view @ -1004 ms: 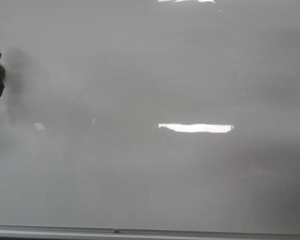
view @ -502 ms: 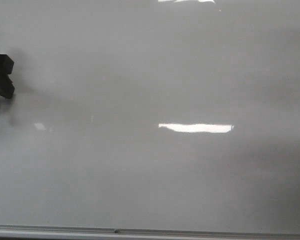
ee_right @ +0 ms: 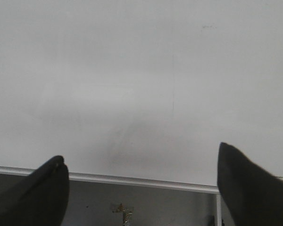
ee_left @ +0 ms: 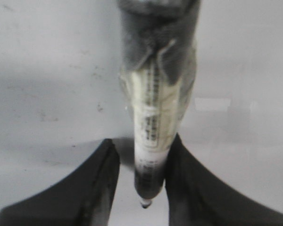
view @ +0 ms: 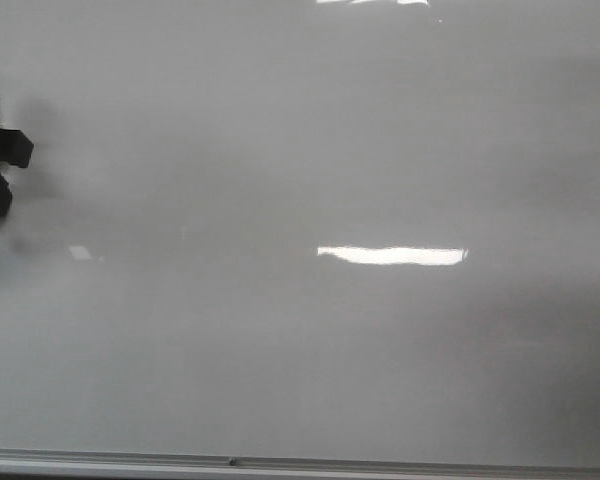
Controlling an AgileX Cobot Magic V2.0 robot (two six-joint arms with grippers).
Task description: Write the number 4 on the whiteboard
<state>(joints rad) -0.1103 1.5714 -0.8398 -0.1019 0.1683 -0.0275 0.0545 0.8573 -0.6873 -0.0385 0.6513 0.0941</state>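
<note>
Left gripper (ee_left: pixel 141 181) clamping marker (ee_left: pixel 155 117) for us, sitting at board's (view: pixel 310 160) 9 o'clock; right gripper (ee_right: pixel 141 176) gaping wide, holding nothing.

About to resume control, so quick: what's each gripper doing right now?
Left gripper: closed on a marker, tip pointing at the whiteboard.
Right gripper: open, holding nothing.
</note>
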